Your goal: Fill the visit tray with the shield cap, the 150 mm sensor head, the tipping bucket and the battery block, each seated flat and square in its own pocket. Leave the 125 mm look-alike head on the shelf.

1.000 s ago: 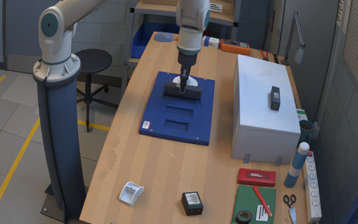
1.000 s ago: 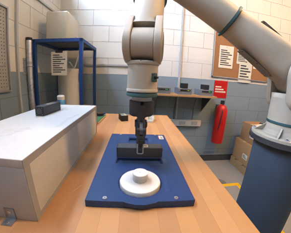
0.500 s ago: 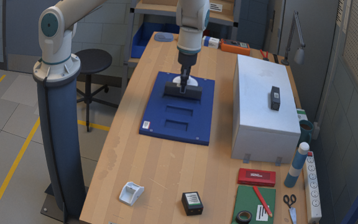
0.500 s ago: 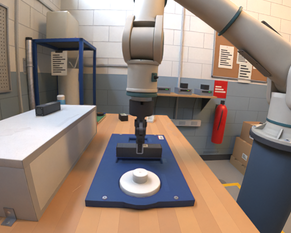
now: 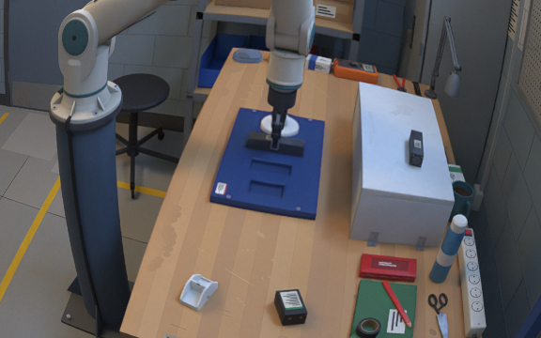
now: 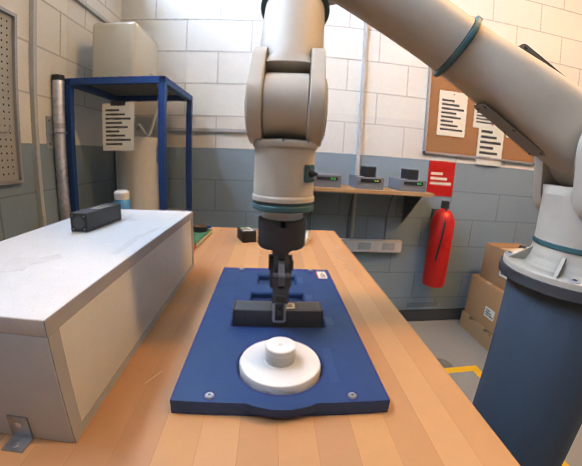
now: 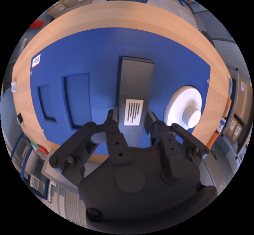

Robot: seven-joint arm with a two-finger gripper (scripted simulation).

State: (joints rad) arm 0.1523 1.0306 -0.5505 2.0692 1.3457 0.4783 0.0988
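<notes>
The white shield cap is partly hidden behind my gripper in the side camera; it sits in the round pocket at the far end of the blue visit tray. I hold the long dark 150 mm sensor head at its middle with my gripper closed around it, and it lies across the tray in the long pocket beside the cap. Two rectangular pockets nearer the front stand empty. The white tipping bucket and the black battery block lie on the bench's front. The shorter look-alike head lies on the grey shelf box.
The grey shelf box stands right of the tray. A red case, green mat, tape roll, scissors, a bottle and a power strip crowd the front right corner. My arm's column stands left of the bench.
</notes>
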